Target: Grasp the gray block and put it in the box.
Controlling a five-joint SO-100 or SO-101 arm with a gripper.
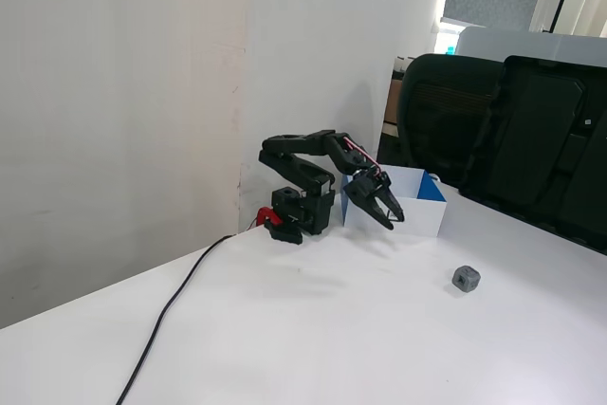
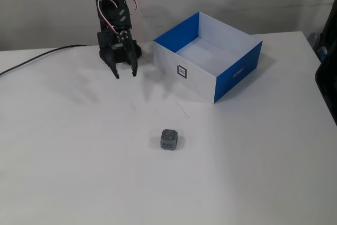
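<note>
On table (image 2: 253, 172): gray block (image 2: 170, 139) upright, recess facing up-front.

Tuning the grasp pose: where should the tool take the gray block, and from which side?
Come from above and close on two opposite side faces of the gray block. It sits flat and alone on the table, clear of the box, so every side looks free. It appears slightly rotated in this fixed view, so the tool, now open, probably needs turning to match.

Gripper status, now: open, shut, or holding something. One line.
Gripper: open and empty, fingers spread and pointing down near the arm's base; the gray block lies apart on the table, untouched.
</note>
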